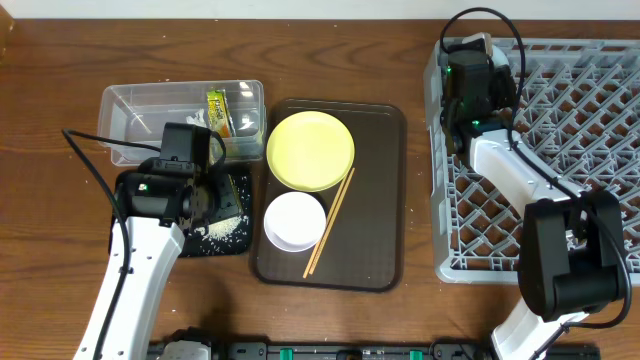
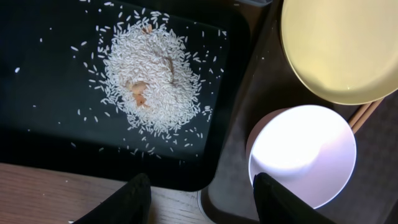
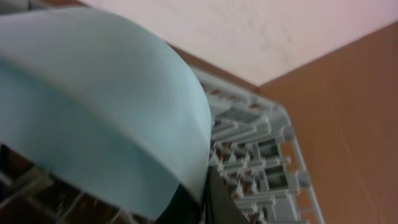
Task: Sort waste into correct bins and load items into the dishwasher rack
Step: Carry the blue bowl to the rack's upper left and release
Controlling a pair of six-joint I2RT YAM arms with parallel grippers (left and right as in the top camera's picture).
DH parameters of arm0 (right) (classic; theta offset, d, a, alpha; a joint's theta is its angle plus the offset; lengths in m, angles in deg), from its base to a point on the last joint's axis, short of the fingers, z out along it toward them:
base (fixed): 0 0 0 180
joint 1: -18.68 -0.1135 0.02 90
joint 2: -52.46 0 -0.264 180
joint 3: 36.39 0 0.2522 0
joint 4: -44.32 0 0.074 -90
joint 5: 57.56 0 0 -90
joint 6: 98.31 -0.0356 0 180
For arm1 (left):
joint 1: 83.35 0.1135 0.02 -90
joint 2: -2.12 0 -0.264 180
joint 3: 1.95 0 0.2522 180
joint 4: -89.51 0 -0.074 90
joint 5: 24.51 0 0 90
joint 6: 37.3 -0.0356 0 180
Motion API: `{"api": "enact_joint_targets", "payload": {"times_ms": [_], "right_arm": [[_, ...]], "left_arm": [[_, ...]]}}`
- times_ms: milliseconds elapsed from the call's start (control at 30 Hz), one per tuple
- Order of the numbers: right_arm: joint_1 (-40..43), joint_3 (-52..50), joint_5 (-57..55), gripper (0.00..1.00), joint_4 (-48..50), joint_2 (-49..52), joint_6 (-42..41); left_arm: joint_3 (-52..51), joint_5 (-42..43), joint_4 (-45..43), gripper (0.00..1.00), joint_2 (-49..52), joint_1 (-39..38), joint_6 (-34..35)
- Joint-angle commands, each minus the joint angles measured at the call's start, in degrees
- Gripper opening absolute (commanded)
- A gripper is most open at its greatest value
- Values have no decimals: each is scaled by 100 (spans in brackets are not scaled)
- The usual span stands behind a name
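The left gripper (image 2: 202, 202) hangs low in the left of the overhead view with its two fingers (image 2: 138, 198) partly open and nothing between them. Below it lies the black tray (image 2: 50, 87). A heap of rice (image 2: 152, 78) sits on the tray with loose grains scattered around it and a few orange-brown bits mixed in.

Just above the black tray in the overhead view stands the clear tub (image 1: 125, 100). It holds the green-yellow snack wrapper (image 1: 218, 112) and some white scraps (image 1: 196, 120).

In the middle of the table (image 1: 60, 250) lies the brown serving tray (image 1: 375, 200). On it, the yellow plate (image 1: 310, 150) sits at the upper left and the white bowl (image 1: 294, 222) just below it. The chopsticks (image 1: 330, 222) lie slanted along the right of the bowl, their upper ends by the plate's rim.

The grey rack (image 1: 580, 130) fills the right of the frame. The right gripper (image 1: 476, 55) is at its upper left corner, closed on the blue bowl (image 3: 93, 106). In the right wrist view the bowl is tipped on edge close to the camera, its rim running down to a dark finger (image 3: 211, 202), with the rack's grid behind it.
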Motion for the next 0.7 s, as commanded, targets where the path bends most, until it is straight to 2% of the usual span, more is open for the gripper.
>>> {"api": "enact_joint_targets", "payload": {"times_ms": [0, 267, 367, 400, 433, 467, 500, 567, 667], "right_arm": [[-109, -15, 74, 1, -387, 76, -715], [-321, -15, 70, 1, -1110, -247, -1086], [-365, -15, 72, 2, -1517, -498, -1480], [-363, -15, 74, 6, -1646, -581, -1600], [-363, -15, 76, 13, -1786, -684, -1742], [-363, -15, 76, 26, -1895, -774, -1843], [-363, -15, 85, 34, -1982, -868, -1878], [-363, -15, 96, 39, -2118, -1071, -1878], [-363, -15, 199, 41, -2267, -1375, -1878]], "left_arm": [[-37, -92, 33, 56, -31, 20, 76], [-37, -92, 33, 56, -31, 20, 76], [-37, -92, 33, 56, -31, 20, 74], [-37, -92, 33, 56, -31, 20, 76], [-37, -92, 35, 56, -31, 20, 76], [-37, -92, 35, 56, -31, 20, 76], [-37, -92, 37, 56, -31, 20, 76], [-37, -92, 55, 56, -31, 20, 74], [-37, -92, 63, 56, -31, 20, 74]]}}
